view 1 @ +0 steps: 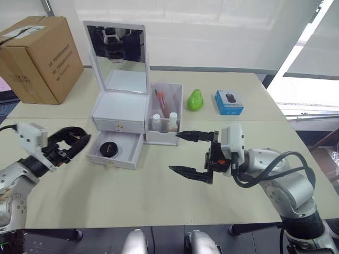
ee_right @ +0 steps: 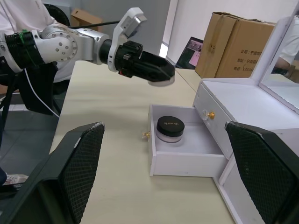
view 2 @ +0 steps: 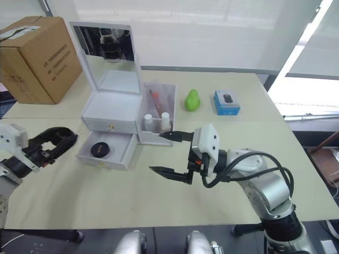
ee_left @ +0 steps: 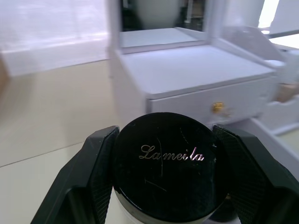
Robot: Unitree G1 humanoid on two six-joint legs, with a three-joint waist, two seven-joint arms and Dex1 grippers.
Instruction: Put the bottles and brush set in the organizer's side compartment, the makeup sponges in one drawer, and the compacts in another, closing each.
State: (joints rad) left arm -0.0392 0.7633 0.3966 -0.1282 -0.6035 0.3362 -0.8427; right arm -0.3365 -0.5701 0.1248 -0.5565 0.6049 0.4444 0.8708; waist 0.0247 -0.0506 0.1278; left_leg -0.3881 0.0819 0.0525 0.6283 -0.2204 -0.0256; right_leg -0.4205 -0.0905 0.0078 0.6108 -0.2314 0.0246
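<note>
Just ahead of left gripper [view 1: 74, 144] clamped on black compact [ee_left: 170, 165], open lower drawer [view 1: 117, 151]: carry level, lower beside other compact [view 1: 109, 150], right gripper [view 1: 192, 154] spread.

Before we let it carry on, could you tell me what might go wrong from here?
The left pincer holds a compact only by its round edges, so it could slip. The open drawer already holds one compact, so the second may land on it and block closing. The right pincer, wide open nearby, could bump the organizer.

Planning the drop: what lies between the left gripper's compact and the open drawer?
Only bare tabletop separates the compact from the open drawer, by the left eye view.
</note>
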